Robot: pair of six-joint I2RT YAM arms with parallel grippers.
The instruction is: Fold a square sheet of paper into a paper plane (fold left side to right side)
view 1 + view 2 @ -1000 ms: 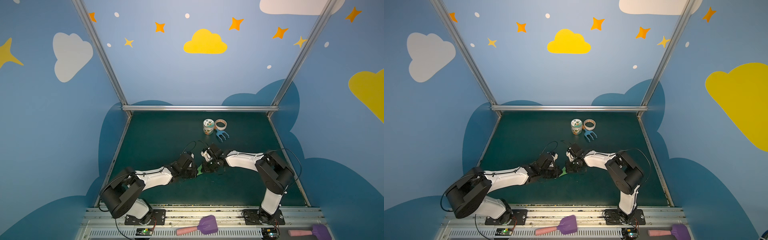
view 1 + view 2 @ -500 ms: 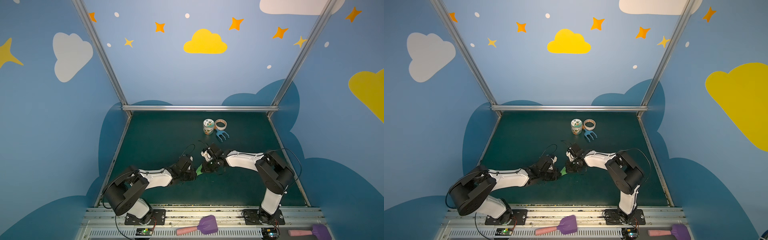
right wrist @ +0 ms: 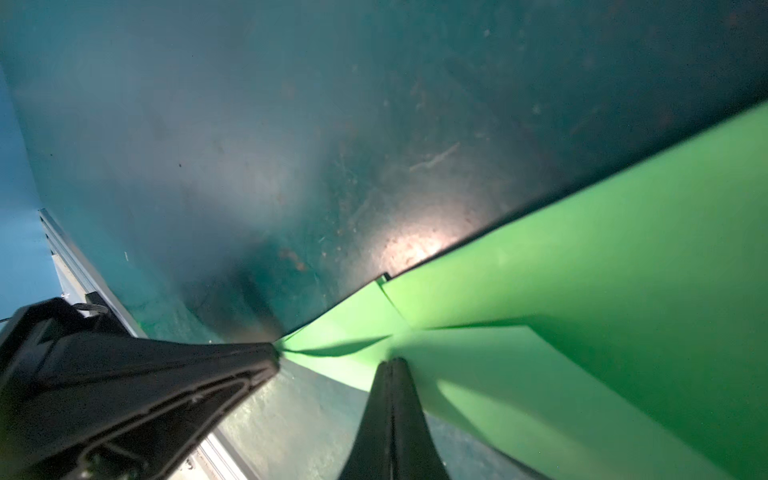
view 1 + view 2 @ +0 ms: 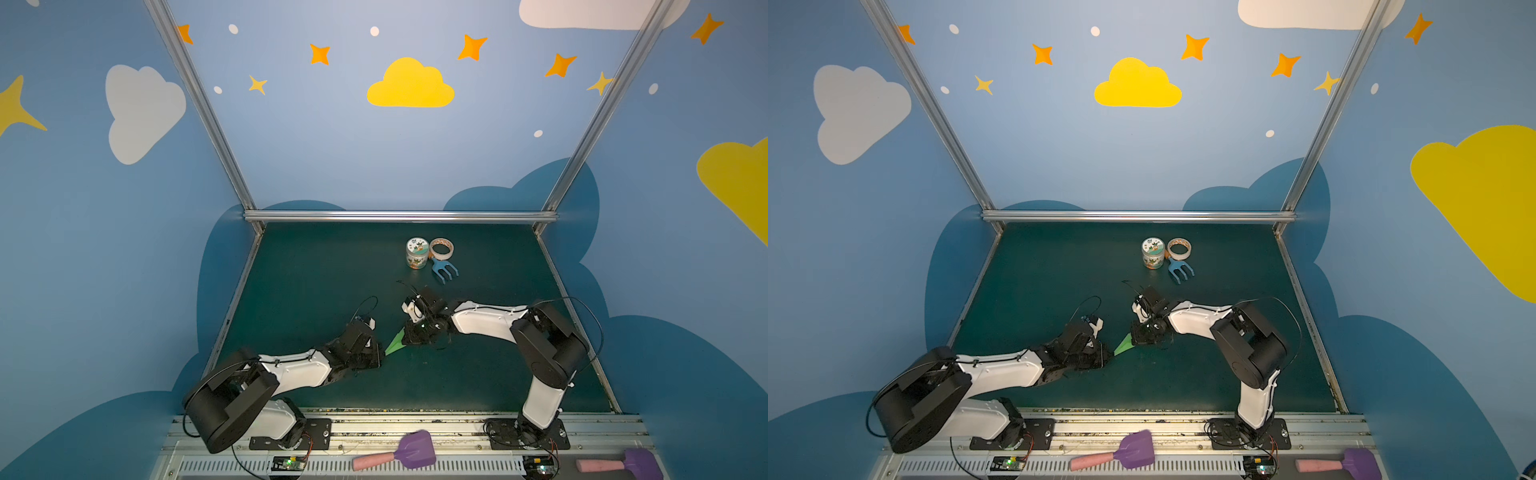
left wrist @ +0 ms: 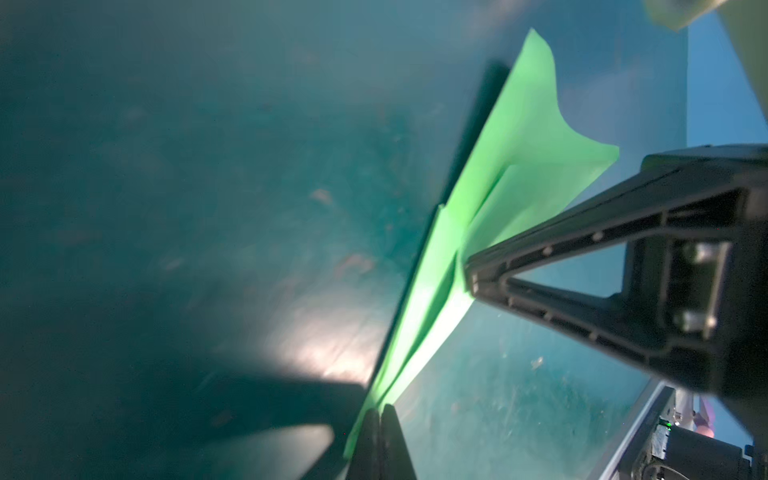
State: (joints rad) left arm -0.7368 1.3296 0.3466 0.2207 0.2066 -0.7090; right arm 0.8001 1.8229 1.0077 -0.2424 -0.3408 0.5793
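The square sheet of paper is creased into a slim, pointed, bright green paper plane [image 4: 395, 344] [image 4: 1123, 345] near the front middle of the dark green table, between my two grippers. In the left wrist view the paper plane [image 5: 519, 158] narrows to a nose that runs into my left gripper [image 5: 380, 409], which is shut on it. My right gripper [image 3: 390, 360] is shut too. Its tips press on the layered flaps of the paper plane [image 3: 582, 270] near the centre crease, and I see no paper between them. My left gripper [image 4: 380, 358] and right gripper [image 4: 406, 338] almost meet.
At the back middle stand a small printed jar [image 4: 417, 253], a roll of tape [image 4: 441, 248] and a blue toy rake [image 4: 444, 269]. Two purple toy shovels [image 4: 409, 455] [image 4: 636, 463] lie on the front rail. Metal frame bars [image 4: 399, 216] border the table.
My left gripper has drawn slightly back toward the front left, and a little more green shows between the grippers. The right arm has stayed put.
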